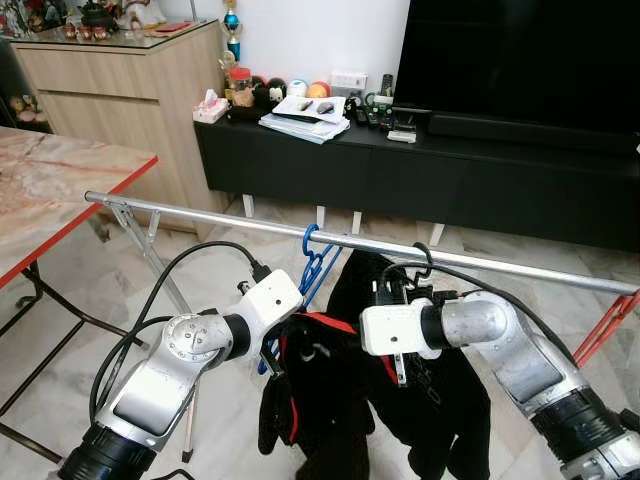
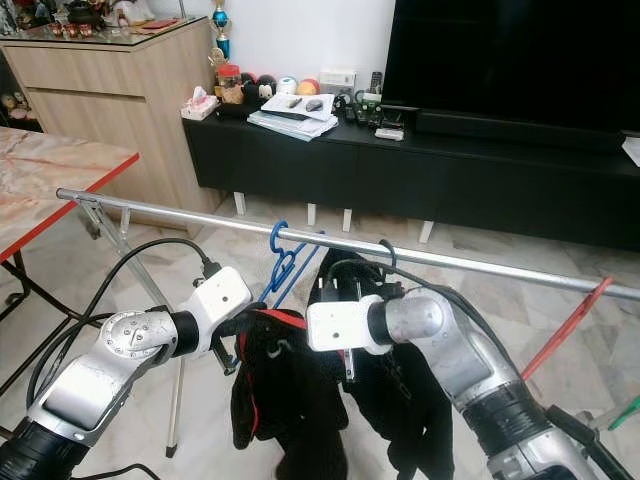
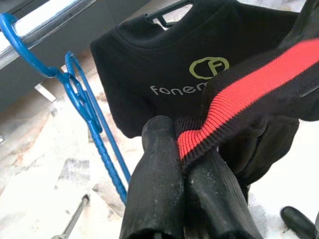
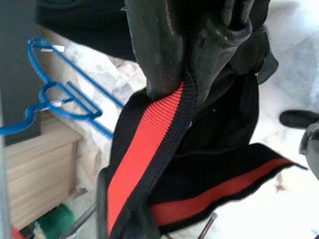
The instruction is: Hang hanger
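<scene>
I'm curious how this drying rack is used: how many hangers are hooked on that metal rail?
2. An empty blue hanger hangs left of a black hanger carrying a black printed shirt. Others may be hidden behind the clothes.

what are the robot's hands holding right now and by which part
Both the left hand and the right hand are shut on the black garment, gripping its red-striped ribbed edge.

Hangers [image 1: 312, 262] on rail [image 1: 200, 214] — shirt [image 1: 440, 390] rightmost

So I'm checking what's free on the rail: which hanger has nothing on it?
The blue hanger, hooked on the metal rail toward the robot's left, is bare. The black hanger beside it carries a black T-shirt.
</scene>
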{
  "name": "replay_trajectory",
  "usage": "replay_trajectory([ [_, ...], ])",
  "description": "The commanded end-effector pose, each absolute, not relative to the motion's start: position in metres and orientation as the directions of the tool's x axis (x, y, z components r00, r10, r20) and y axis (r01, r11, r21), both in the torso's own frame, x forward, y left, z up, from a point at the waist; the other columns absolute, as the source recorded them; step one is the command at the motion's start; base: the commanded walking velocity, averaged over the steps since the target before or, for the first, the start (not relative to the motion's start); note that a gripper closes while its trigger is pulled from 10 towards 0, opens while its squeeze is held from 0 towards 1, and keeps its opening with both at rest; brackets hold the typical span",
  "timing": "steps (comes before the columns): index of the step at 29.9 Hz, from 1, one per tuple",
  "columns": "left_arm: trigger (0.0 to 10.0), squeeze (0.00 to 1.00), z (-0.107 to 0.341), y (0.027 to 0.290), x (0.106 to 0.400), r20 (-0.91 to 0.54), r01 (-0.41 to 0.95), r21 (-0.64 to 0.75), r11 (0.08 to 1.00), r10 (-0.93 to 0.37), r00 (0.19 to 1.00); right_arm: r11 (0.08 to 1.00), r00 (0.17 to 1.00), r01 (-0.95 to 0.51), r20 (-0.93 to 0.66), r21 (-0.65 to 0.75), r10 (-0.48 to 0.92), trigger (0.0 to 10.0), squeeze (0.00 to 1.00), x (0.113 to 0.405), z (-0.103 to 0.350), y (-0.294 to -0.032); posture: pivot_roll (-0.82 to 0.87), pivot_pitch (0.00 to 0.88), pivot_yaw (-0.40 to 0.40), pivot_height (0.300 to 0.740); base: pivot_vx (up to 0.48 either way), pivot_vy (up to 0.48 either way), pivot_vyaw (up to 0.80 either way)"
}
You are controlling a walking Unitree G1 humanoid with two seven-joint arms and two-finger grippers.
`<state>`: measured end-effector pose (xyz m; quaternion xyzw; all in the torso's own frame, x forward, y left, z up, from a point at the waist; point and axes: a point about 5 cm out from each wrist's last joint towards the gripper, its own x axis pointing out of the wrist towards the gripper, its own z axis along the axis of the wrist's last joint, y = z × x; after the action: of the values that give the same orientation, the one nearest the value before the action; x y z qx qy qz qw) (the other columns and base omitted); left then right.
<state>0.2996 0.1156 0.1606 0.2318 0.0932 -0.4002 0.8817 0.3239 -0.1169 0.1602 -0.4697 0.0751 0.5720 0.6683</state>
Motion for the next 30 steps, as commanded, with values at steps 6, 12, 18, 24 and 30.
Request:
replay_trajectory([
  [6, 0.0, 0.0, 0.167, 0.113, 0.298, -0.334, 0.749, 0.347, 0.565, -0.671, 0.661, -0.085, 0.37, -0.842, -0.685, -0.532, 0.627, 0.0, 0.0, 0.328, 0.147, -0.128, 0.06, 0.005, -0.025, 0.74, 0.0, 0.0, 0.0],
  [12, 0.0, 0.0, 0.166, 0.116, 0.297, -0.334, 0.746, 0.346, 0.569, -0.668, 0.664, 0.156, 0.533, -0.819, -0.631, -0.552, 0.564, 0.0, 0.0, 0.342, 0.136, -0.145, 0.06, 0.007, -0.027, 0.74, 0.0, 0.0, 0.0],
  [18, 0.0, 0.0, 0.165, 0.117, 0.295, -0.339, 0.754, 0.34, 0.562, -0.674, 0.656, 0.365, 0.57, -0.819, -0.557, -0.442, 0.605, 0.0, 0.0, 0.337, 0.119, -0.146, 0.06, 0.011, -0.025, 0.74, 0.0, 0.0, 0.0],
  [24, 0.0, 0.0, 0.164, 0.115, 0.294, -0.337, 0.762, 0.327, 0.558, -0.685, 0.646, 0.46, 0.572, -0.82, -0.515, -0.34, 0.638, 0.0, 0.0, 0.329, 0.104, -0.143, 0.06, 0.013, -0.022, 0.74, 0.0, 0.0, 0.0],
  [30, 10.0, 0.0, 0.164, 0.115, 0.289, -0.321, 0.78, 0.287, 0.555, -0.712, 0.625, 0.469, 0.545, -0.836, -0.518, -0.284, 0.659, 0.0, 0.0, 0.319, 0.093, -0.14, 0.06, 0.018, -0.021, 0.74, 0.0, 0.0, 0.0],
])
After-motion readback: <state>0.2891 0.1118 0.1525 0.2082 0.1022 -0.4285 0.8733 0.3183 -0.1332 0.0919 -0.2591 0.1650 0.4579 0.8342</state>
